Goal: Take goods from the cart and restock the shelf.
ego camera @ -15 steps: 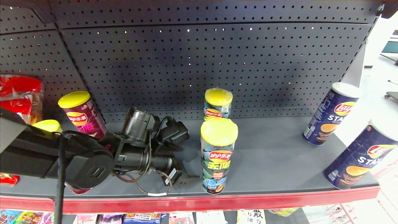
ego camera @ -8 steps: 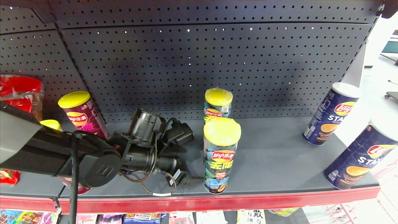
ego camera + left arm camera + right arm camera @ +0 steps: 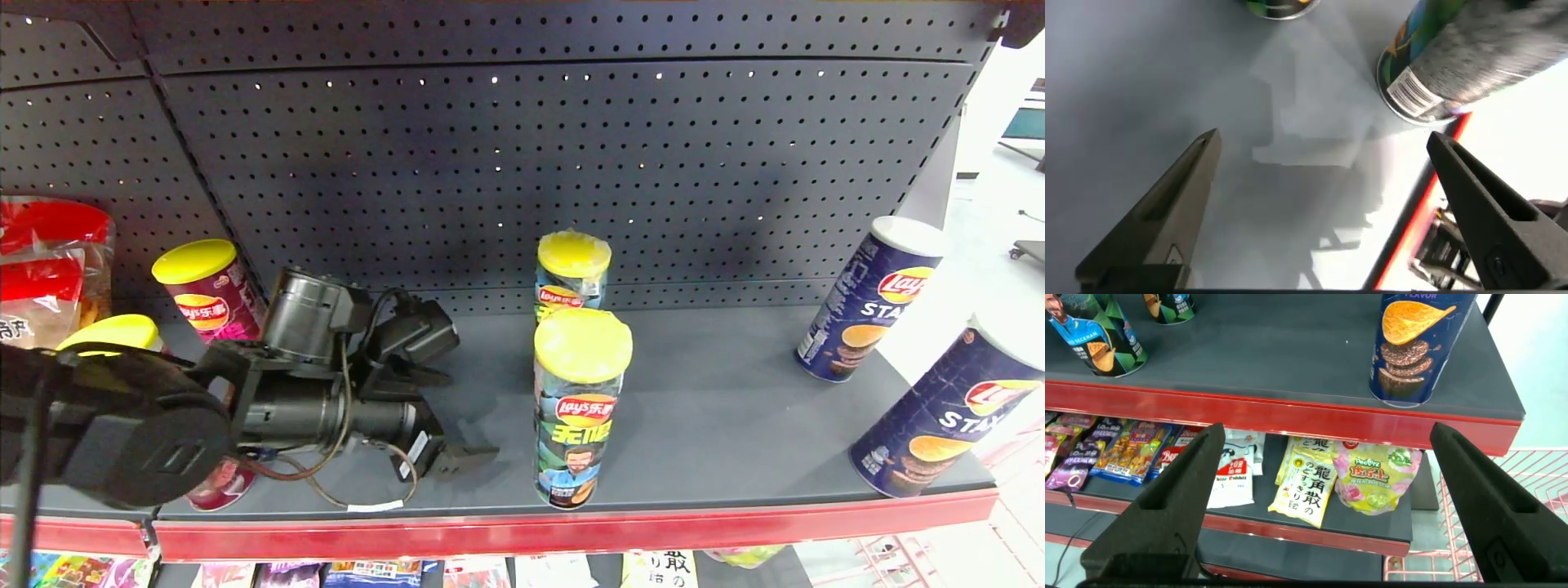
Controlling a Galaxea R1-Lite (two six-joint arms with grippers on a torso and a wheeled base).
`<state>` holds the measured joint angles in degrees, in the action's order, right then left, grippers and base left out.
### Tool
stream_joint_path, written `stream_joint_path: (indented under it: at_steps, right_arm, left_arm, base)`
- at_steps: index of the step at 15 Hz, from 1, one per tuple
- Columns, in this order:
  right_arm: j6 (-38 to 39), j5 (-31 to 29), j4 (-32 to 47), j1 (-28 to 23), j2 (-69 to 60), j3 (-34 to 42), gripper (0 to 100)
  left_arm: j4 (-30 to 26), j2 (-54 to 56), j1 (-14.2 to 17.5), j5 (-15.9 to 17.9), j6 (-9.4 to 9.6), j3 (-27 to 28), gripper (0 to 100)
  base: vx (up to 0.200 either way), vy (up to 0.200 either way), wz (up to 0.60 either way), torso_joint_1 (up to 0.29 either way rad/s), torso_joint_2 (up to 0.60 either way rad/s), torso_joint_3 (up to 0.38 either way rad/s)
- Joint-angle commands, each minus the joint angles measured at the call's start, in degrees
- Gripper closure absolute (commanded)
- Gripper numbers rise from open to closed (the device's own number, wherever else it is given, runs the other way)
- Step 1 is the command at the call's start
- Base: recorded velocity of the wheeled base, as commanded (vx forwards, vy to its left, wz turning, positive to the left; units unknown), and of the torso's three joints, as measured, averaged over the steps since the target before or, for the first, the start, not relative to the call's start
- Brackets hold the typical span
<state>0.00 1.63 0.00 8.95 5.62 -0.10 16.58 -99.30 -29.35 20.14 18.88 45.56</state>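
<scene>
Green-labelled and yellow-lidded, the chip can [image 3: 581, 408]: where is it? asks the reader.

Describer: It stands upright on the grey shelf [image 3: 735, 425], near the red front lip, with nothing gripping it. A twin can [image 3: 573, 269] stands right behind the chip can, short of the pegboard.

Reader: And the grippers?

Describer: The left gripper [image 3: 457, 412] slants down over the shelf, just left of the chip can and apart from it. Its fingers are spread wide with nothing between them. The right gripper [image 3: 1327, 437] is likewise spread and empty, lower than the chip can, out in front of the shelf's lip. Two blue cans [image 3: 873, 298] stand well to the right of the chip can, and a maroon can [image 3: 214, 298] well to its left.

Reader: So which step is this?

Describer: I judge the chip can placed and let go. The next move calls for drawing the left arm straight back without brushing the chip can, then fetching another item to stock.
</scene>
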Motion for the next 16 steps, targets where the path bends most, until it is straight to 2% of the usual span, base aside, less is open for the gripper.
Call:
stream_joint_path:
  at_steps: [1,3,4,5,7,8,10,11,12,13,14,16]
  right_arm:
    - [0.00,0.04,0.09,0.02,0.09,0.01,0]
    - [0.00,-0.05,0.09,0.02,0.09,0.01,0]
    - [0.00,0.04,0.00,0.02,0.01,0.01,0]
    - [0.00,-0.05,0.00,0.02,0.09,0.10,0]
    - [0.00,0.04,0.00,0.02,0.01,0.01,0]
    - [0.00,0.04,0.00,0.02,0.01,0.01,0]
    - [0.00,0.04,0.00,0.02,0.01,0.10,0]
    - [0.00,-0.05,0.00,0.02,0.09,0.10,0]
    - [0.00,-0.05,0.00,0.02,0.09,0.10,0]
    - [-0.09,-0.05,0.00,0.02,0.09,0.10,0]
    - [-0.09,-0.05,0.09,0.02,0.09,0.01,0]
    - [-0.09,-0.05,0.00,0.02,0.01,0.10,0]
  left_arm:
    - [-1.99,15.46,1.32,0.34,-0.51,-5.57,0]
    - [-7.53,24.42,1.32,0.16,-1.22,-5.92,0]
    - [-9.20,27.76,1.41,-0.28,-2.54,-5.92,0]
    - [-12.62,35.23,2.20,-1.86,-6.31,-6.01,0]
    - [-17.37,42.88,4.39,-6.08,-9.04,-6.09,0]
    - [-23.17,52.99,8.70,-8.80,-11.50,-6.97,0]
    - [-31.52,65.03,15.73,-11.09,-12.29,-7.24,0]
    - [-37.85,72.32,20.92,-14.60,-14.49,-7.50,0]
    - [-43.21,77.77,23.82,-17.15,-17.56,-8.55,0]
    - [-47.69,83.13,25.66,-21.02,-19.41,-11.89,0]
    - [-48.40,87.44,26.19,-24.36,-19.50,-16.46,0]
    - [-45.85,94.82,26.19,-29.02,-19.41,-27.36,0]
  base:
    - [0.000,0.000,0.00,0.000,0.00,0.000]
    - [0.000,0.000,0.00,0.000,0.00,0.000]
    - [0.000,0.000,0.00,0.000,0.00,0.000]
    - [0.000,0.000,0.00,0.000,0.00,0.000]
    - [0.000,0.000,0.00,0.000,0.00,0.000]
    - [0.000,0.000,0.00,0.000,0.00,0.000]
    - [0.000,0.000,0.00,0.000,0.00,0.000]
    - [0.000,0.000,0.00,0.000,0.00,0.000]
    - [0.000,0.000,0.00,0.000,0.00,0.000]
    - [0.000,0.000,0.00,0.000,0.00,0.000]
    - [0.000,0.000,0.00,0.000,0.00,0.000]
    - [0.000,0.000,0.00,0.000,0.00,0.000]
